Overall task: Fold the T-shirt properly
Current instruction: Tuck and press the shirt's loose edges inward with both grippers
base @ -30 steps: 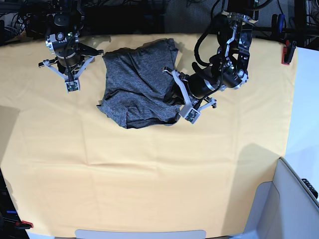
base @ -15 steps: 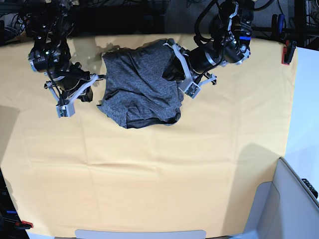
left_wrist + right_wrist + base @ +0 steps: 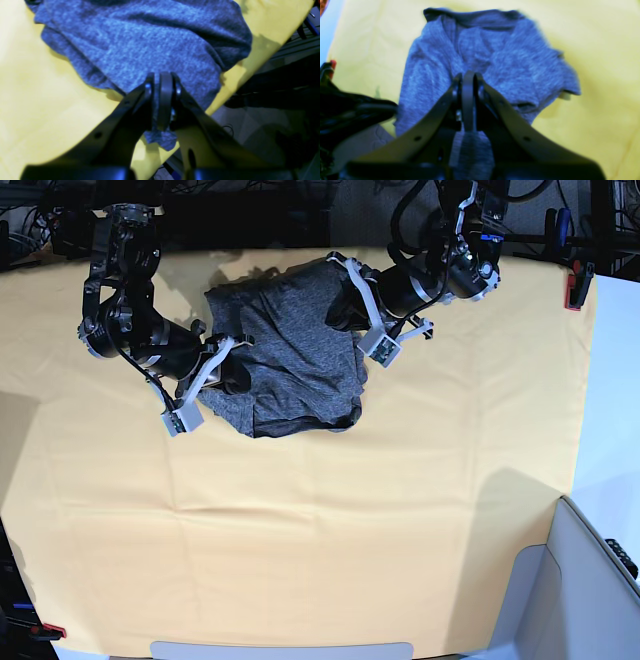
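The T-shirt (image 3: 285,350) lies bunched and part-folded on the yellow tablecloth (image 3: 320,540), close to the cloth's far edge and between the two arms, its longer run going from that far edge toward the near side. Both arms sit at its flanks. The left gripper (image 3: 161,100) is at the shirt's edge on the base view's right; its fingers are clenched with nothing pinched between them, the cloth beyond the tips lying on the table, so it holds nothing. The right gripper (image 3: 467,100) is at the opposite edge, fingers pressed tight together; grey fabric shows just under the tips, but whether any is caught there I cannot tell.

Judging from this, the next fold turns on the shirt lying inward from both grippers, each equally near its own side.

The base view gives the whole outline and both arms. The left wrist view shows the empty fingers over the shirt; the right wrist view, blurred, shows the neckline end lying away from the fingers.
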Controlling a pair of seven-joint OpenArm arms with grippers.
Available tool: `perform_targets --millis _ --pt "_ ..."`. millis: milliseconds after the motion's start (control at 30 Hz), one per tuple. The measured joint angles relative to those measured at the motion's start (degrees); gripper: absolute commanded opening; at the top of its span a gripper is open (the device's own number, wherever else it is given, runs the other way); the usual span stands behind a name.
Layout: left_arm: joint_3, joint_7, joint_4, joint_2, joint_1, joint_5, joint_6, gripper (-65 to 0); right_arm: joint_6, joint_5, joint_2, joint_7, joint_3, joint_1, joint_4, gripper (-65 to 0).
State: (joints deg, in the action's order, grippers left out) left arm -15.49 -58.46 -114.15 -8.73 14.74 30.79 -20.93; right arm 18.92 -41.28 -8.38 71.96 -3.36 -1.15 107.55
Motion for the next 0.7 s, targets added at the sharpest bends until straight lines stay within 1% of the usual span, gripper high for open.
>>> perform_targets --millis 100,200,267,400,467,567,633,700 --pt "-0.5 0.0 -0.5 1.3 0.7 0.0 0.1 -63.0 -0.4 5.6 -0.7 0.5 -0.2 0.2 -2.7 -65.0" --pt "-3.3 -0.1 -0.7 1.6 1.8 0.0 0.0 -63.0 -0.1 9.4 0.0 0.0 0.0 1.2 -5.0 -65.0" --pt "-5.5 -0.2 -0.7 2.0 1.9 0.0 0.0 -63.0 0.0 12.3 0.3 -1.8 1.9 1.6 -6.4 -65.0" --pt "-8.2 0.9 0.4 3.3 1.1 0.1 0.0 -63.0 0.0 15.0 0.5 -5.3 5.4 2.1 -10.1 -65.0" --pt "-8.4 1.2 2.5 3.3 0.8 0.5 -0.1 -63.0 0.0 15.9 0.5 -7.5 7.0 3.0 -11.9 -65.0" --pt "-8.3 0.4 6.3 3.1 -0.5 -0.2 0.4 -63.0 0.0 19.0 0.7 -10.0 8.0 4.4 -13.9 -65.0" --pt "-8.0 0.5 7.5 2.8 -0.8 0.0 0.4 -63.0 0.3 20.7 0.8 -10.3 8.0 5.0 -14.4 -65.0" --pt "-8.1 1.4 8.8 1.1 -0.7 0.3 0.4 -63.0 0.4 23.6 0.8 -10.1 8.0 5.9 -14.4 -65.0"
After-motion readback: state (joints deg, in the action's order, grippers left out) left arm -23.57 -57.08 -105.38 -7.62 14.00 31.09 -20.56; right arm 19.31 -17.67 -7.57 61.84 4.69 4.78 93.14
